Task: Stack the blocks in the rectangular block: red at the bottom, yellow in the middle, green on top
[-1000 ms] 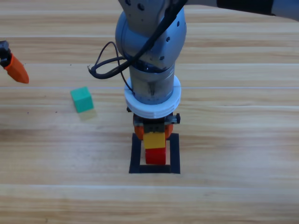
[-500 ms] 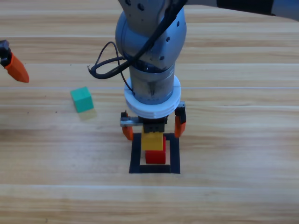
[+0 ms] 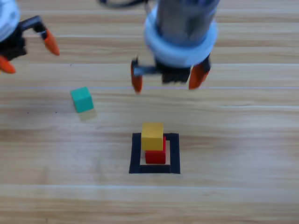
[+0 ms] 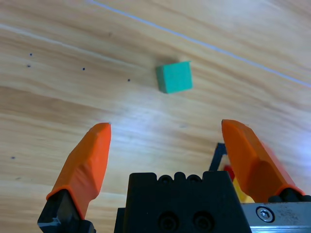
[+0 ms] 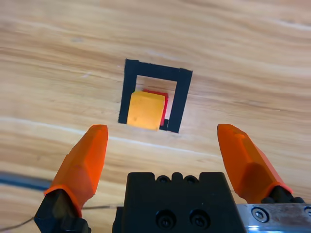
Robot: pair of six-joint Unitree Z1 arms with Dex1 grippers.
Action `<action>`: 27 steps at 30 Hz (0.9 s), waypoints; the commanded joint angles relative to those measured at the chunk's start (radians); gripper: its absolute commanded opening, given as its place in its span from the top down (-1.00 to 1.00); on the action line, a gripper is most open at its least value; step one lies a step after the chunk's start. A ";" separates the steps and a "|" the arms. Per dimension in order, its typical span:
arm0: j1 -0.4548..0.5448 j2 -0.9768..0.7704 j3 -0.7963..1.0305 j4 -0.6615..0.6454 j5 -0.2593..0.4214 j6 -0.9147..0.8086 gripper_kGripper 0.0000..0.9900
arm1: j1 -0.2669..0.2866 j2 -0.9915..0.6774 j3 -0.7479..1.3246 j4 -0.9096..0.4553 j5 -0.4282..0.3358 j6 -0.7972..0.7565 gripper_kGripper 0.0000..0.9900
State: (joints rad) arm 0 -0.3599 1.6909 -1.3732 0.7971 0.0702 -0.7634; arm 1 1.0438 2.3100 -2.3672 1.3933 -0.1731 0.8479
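Yellow cube (image 3: 152, 136) off-centre atop red cube (image 3: 155, 156)

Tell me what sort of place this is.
Probably a robotics lab tabletop set up for manipulation tests: a plain wooden table, a black tape rectangle marking a target, small coloured cubes such as the green cube, and two open orange-jawed hands, left hand and right hand.

This looks like a robot test bench in a lab rather than a home or shop. The wooden worktop (image 3: 243, 140) carries nothing domestic, only a rectangle of black tape (image 3: 154, 170) stuck down as a marked target and three plain coloured cubes, red (image 3: 155, 156), yellow (image 3: 152, 135) and green (image 3: 82, 99). Two robot arms with orange-tipped hands, left (image 3: 27, 49) and right (image 3: 169, 80), hang over it, each carrying its own camera.
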 commanded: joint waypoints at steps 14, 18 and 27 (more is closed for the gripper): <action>-0.151 0.596 -0.646 0.407 0.026 -0.169 -0.97 | -0.277 -0.549 1.046 -0.748 0.211 -0.510 -1.00; -0.100 0.610 -0.649 0.412 -0.013 -0.168 -0.97 | -0.277 -0.610 1.089 -0.751 0.192 -0.566 -1.00; -0.053 0.627 -0.649 0.430 -0.027 -0.169 -0.97 | -0.278 -0.764 1.261 -0.886 0.291 -0.771 -1.00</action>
State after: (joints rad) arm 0 -0.4472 2.2483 -2.0247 1.2138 0.0550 -0.9238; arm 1 0.7914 1.6757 -1.2144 0.6186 0.0384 0.1932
